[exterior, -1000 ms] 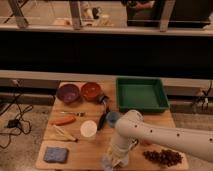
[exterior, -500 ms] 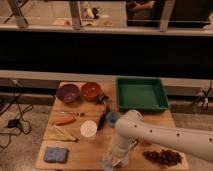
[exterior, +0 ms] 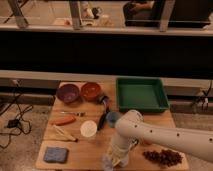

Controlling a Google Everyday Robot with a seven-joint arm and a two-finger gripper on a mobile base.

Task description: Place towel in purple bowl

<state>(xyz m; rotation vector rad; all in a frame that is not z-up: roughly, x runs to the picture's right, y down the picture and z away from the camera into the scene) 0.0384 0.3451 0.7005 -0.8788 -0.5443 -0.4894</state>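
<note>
Presently the hand (exterior: 111,159), grip impossible to tell, is hanging front-right of the purple bowl (exterior: 67,93), while the towel (exterior: 56,154) is lying flat well in front of that bowl, probably wanting a low, centred pinch.

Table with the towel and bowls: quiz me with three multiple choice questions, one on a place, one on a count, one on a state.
1. Where over the table is the tool?
A) back left corner
B) front edge, right of the towel
C) back right corner
2. How many bowls are there?
A) one
B) two
C) four
3. The towel is:
A) inside a bowl
B) hanging from the tool
C) lying on the table

Answers:
1 B, the tool hangs low near the front edge.
2 B, a purple bowl and a red bowl sit side by side.
3 C, it lies at the front left, apart from the tool.
</note>
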